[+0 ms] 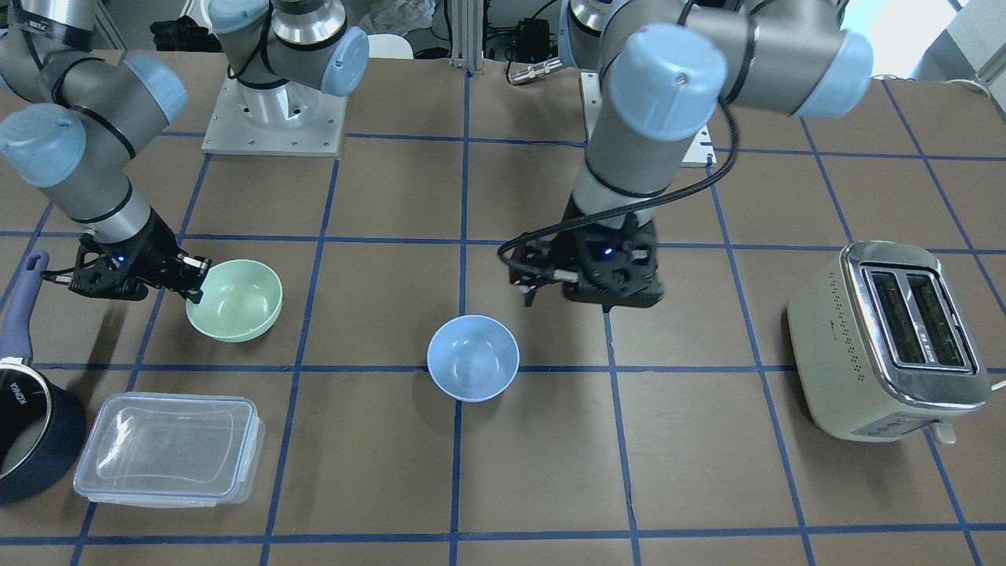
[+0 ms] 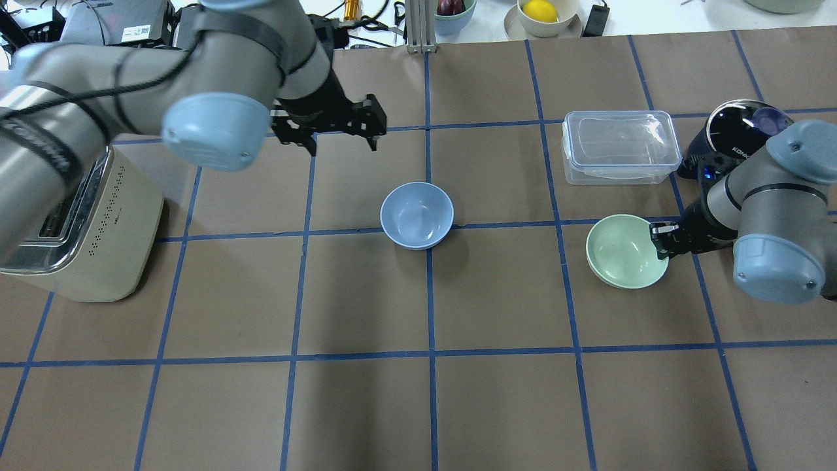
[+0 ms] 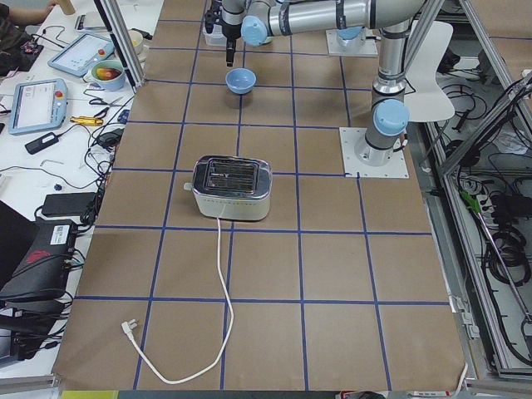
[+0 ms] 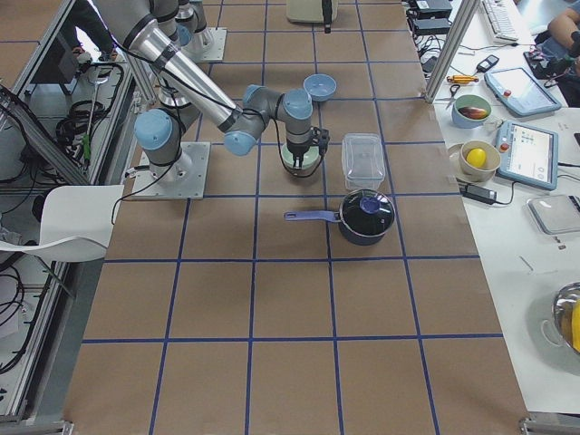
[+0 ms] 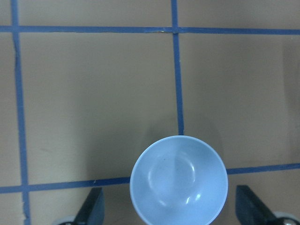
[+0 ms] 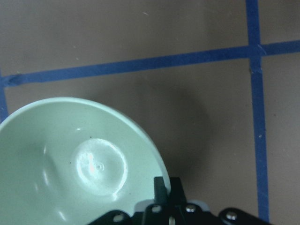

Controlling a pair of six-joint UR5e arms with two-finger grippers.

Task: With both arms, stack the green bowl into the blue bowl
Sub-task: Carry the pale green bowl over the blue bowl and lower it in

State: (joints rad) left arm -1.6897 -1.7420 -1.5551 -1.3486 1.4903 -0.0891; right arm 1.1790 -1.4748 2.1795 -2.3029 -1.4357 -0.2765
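The pale green bowl [image 1: 236, 300] sits right of centre in the overhead view [image 2: 621, 252]. My right gripper [image 2: 659, 237] is shut on its near rim; the right wrist view shows the fingertips [image 6: 161, 187] pinched on the rim of the green bowl [image 6: 70, 164]. I cannot tell whether the bowl is off the table. The light blue bowl [image 2: 417, 214] stands upright and empty at mid-table [image 1: 472, 358]. My left gripper [image 2: 342, 144] is open and hovers high near it; in the left wrist view the blue bowl [image 5: 178, 180] lies between the spread fingers [image 5: 91, 208].
A cream toaster [image 2: 85, 229] stands at the far left, its cord trailing on the table [image 3: 220, 283]. A clear lidded container [image 2: 618, 145] and a navy saucepan [image 2: 739, 134] sit just beyond the green bowl and the right arm.
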